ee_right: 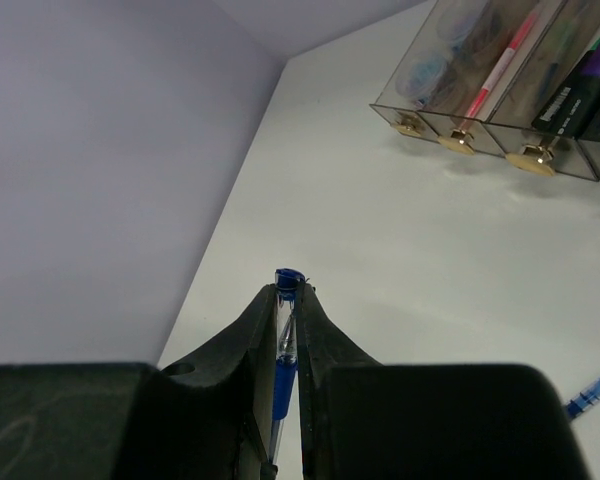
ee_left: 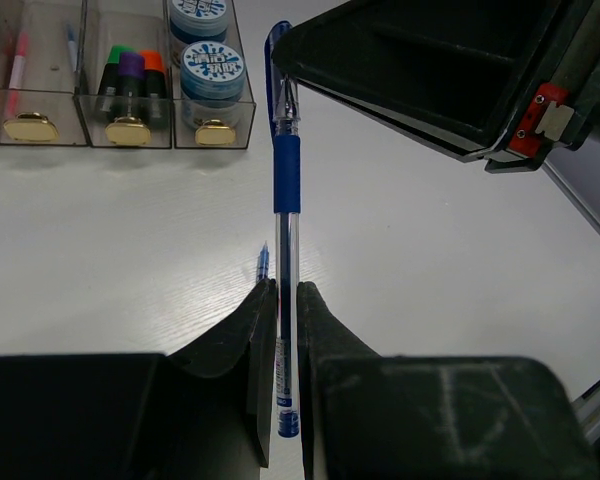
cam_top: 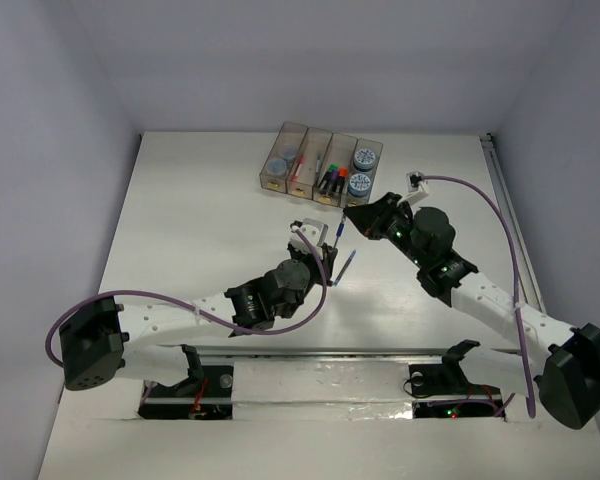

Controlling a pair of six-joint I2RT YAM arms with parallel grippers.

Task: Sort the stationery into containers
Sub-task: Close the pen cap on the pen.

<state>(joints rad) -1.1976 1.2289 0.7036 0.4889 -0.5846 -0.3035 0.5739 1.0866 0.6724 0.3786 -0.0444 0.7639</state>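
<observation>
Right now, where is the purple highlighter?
Top left of the left wrist view: the purple highlighter sits in a bin between the green highlighter and the orange highlighter.

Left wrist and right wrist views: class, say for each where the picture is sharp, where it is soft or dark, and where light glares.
Left wrist view: the blue pen is crisp, the table shines bright beside it, the left pincer fingers sit near-black. Right wrist view: the right pincer fingers are dark and featureless, the bins look slightly soft.
</observation>
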